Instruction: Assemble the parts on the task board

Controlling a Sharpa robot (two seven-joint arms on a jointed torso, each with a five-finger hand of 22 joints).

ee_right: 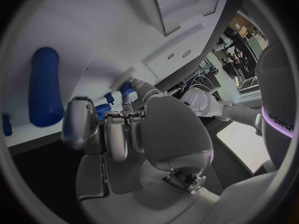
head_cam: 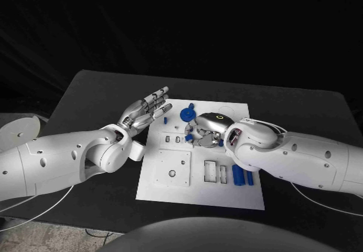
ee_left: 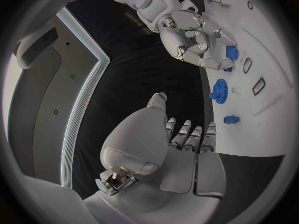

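Observation:
The white task board (head_cam: 200, 191) lies in the middle of the black table. My right hand (head_cam: 205, 131) hangs over the board's middle with its fingers curled down onto a small blue part (ee_left: 231, 52), which shows between its fingertips (ee_right: 102, 109). A blue gear (head_cam: 187, 114) sits on the board just beyond that hand, also seen as the gear (ee_left: 219, 89). My left hand (head_cam: 147, 112) hovers flat at the board's far left corner, fingers stretched out and holding nothing. A small blue piece (ee_left: 231, 119) lies on the board near it.
Two blue cylinders (head_cam: 242, 176) lie side by side at the board's right edge under my right forearm; one cylinder (ee_right: 45, 92) shows large. A raised square block (head_cam: 173, 167) and two slots (head_cam: 215, 171) occupy the board's near half.

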